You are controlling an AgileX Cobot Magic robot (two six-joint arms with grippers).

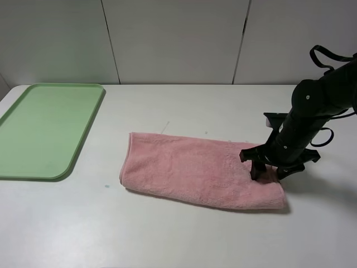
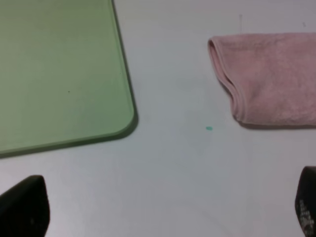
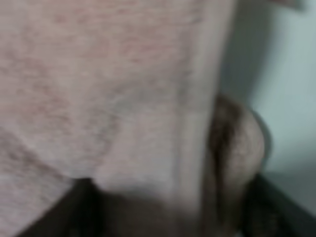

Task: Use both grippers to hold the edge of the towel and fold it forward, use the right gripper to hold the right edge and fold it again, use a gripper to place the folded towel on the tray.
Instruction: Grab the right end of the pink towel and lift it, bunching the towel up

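Note:
The pink towel (image 1: 195, 167) lies folded into a long band in the middle of the white table. My right gripper (image 1: 272, 172) is pressed down on the towel's right end, one black finger on the cloth and the other at the right edge of the towel (image 1: 281, 192). In the blurred right wrist view the towel (image 3: 98, 74) fills most of the picture, its hem (image 3: 197, 98) running between dark fingers; how far the jaws stand closed does not show. My left gripper (image 2: 165, 207) hovers open over bare table between the tray (image 2: 59, 74) and the towel's left end (image 2: 271, 79). The light-green tray (image 1: 44, 128) is at far left.
A small teal speck (image 1: 106, 186) marks the table between tray and towel. The table runs to the bottom of the exterior high view, and a white panelled wall (image 1: 178, 39) stands behind the table.

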